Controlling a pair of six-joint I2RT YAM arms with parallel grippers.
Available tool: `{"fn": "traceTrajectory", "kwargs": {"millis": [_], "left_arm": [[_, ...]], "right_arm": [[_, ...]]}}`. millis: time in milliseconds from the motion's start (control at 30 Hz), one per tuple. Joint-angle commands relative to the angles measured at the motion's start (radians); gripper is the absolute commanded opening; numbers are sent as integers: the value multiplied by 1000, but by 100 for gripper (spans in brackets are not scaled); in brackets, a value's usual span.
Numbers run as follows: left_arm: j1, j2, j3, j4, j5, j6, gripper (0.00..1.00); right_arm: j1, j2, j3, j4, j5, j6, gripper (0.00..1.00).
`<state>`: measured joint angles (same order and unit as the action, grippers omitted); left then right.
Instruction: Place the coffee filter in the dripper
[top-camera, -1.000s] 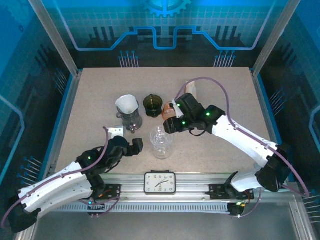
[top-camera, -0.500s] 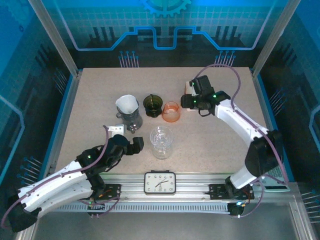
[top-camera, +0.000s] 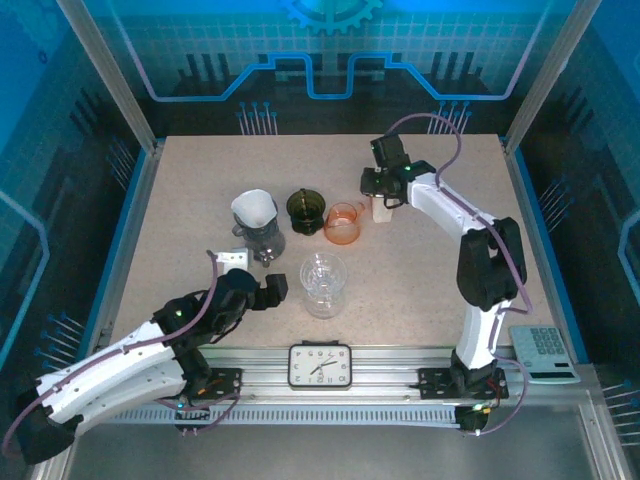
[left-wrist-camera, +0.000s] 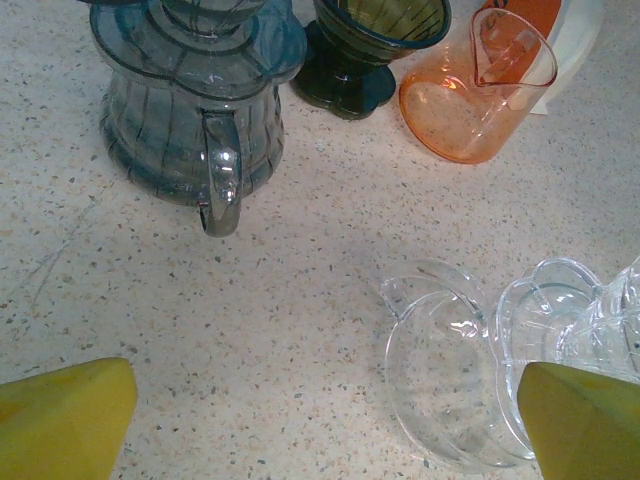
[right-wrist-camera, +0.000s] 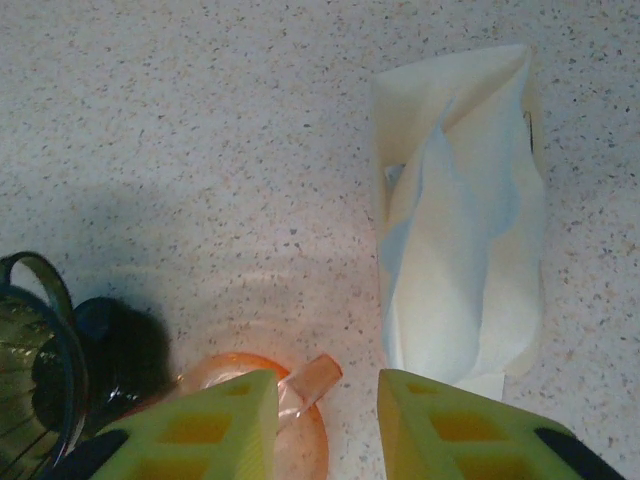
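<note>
A stack of white paper coffee filters (right-wrist-camera: 460, 210) lies on the table at the back right (top-camera: 381, 206). My right gripper (right-wrist-camera: 328, 420) hovers at its near-left corner (top-camera: 375, 197), open by a narrow gap, with nothing between the fingers. An orange dripper (right-wrist-camera: 300, 440) (top-camera: 342, 223) sits under its left finger. A dark green dripper (top-camera: 306, 207) stands left of it. A grey dripper on a carafe (top-camera: 258, 232) has a white filter (top-camera: 254, 208) in it. A clear glass dripper (top-camera: 323, 283) stands nearer. My left gripper (left-wrist-camera: 325, 430) is wide open beside the clear dripper (left-wrist-camera: 450, 370).
A clock (top-camera: 320, 364) lies at the front rail and a calculator (top-camera: 545, 352) at the right edge, off the table. A small white camera mount sits on the left gripper (top-camera: 274, 290). Bare tabletop lies along the left side and the back.
The right arm swung from above the orange dripper back and right to the filter stack, and its jaws narrowed. The left arm has not moved.
</note>
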<state>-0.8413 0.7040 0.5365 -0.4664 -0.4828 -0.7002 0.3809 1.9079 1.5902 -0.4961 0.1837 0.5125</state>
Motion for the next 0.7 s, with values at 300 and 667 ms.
{"fn": "traceTrajectory", "kwargs": {"millis": [300,667], "left_arm": [[9,0,-7,7,-27,22,99],[18,-5,0,-8,-26,21,99]], "right_arm": [[-25,120,114,-44,74,50,29],[-27,174,140,-63,83,42,25]]}}
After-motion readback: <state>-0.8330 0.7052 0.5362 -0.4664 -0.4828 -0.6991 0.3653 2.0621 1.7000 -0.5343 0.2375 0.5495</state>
